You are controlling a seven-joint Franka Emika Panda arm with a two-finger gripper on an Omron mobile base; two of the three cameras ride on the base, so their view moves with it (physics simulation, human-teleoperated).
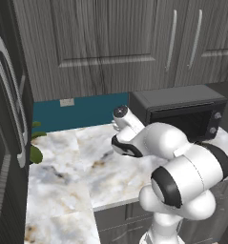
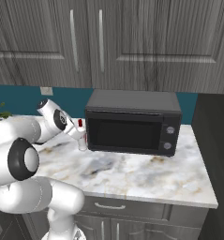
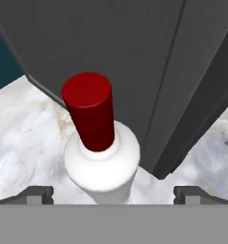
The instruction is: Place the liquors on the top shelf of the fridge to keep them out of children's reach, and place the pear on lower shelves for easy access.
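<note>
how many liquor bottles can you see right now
1. The white bottle with a red cap stands on the marble counter beside the left end of the black microwave, between the open claw fingertips. Another may be hidden.

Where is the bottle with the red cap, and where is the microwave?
red-capped white bottle [image 3: 89,112]: hand view, on its red cap.
microwave [image 2: 127,133]: right base view, on its dark glass door.
</note>
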